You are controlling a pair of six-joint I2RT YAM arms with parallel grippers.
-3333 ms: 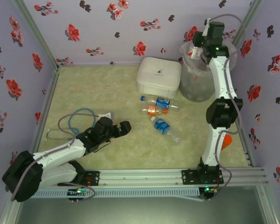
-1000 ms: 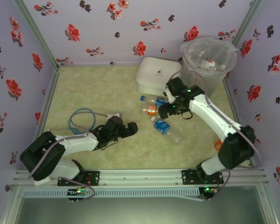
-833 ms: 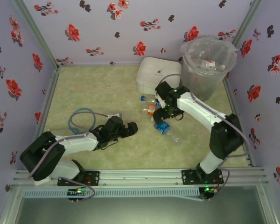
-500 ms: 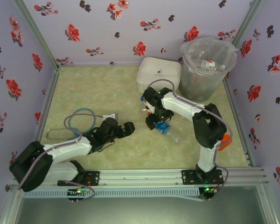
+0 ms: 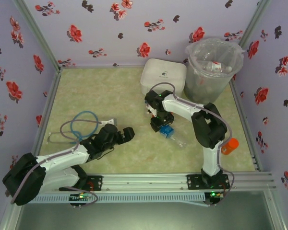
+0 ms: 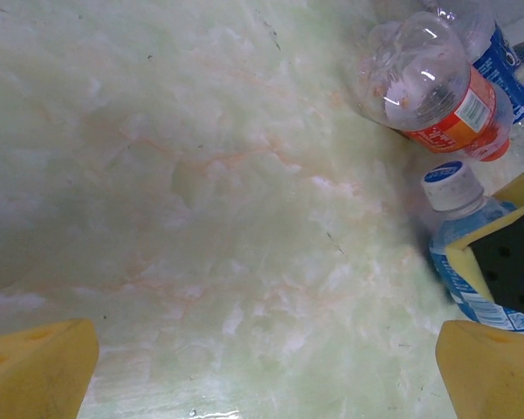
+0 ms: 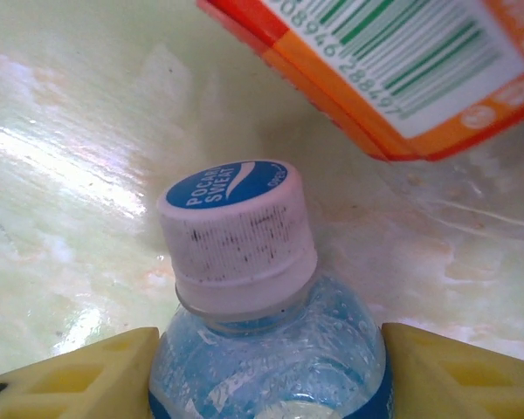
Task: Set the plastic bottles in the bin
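Observation:
A clear plastic bottle with a blue label point(image 5: 169, 133) and a white cap point(image 7: 236, 231) lies on the table. My right gripper point(image 5: 159, 123) is down over its neck end, and the yellow fingers point(image 7: 79, 371) press against both sides of its shoulder. Just beyond the cap lies an orange-label bottle point(image 7: 393, 61), with another blue-label bottle point(image 6: 493, 44) behind it. The bin point(image 5: 213, 91) stands at the back right and holds several bottles point(image 5: 214, 66). My left gripper point(image 5: 126, 134) hovers open over bare table, left of the bottles.
A white lidded box point(image 5: 163, 76) sits left of the bin, close behind the bottles. A blue cable loop point(image 5: 81, 125) lies on the left of the table. An orange object point(image 5: 229, 145) sits by the right arm near the front right. Flowered walls enclose the table.
My right arm swung down from the bin to the bottles, and its jaws closed around the blue-label bottle's shoulder. The left arm stayed about where it was.

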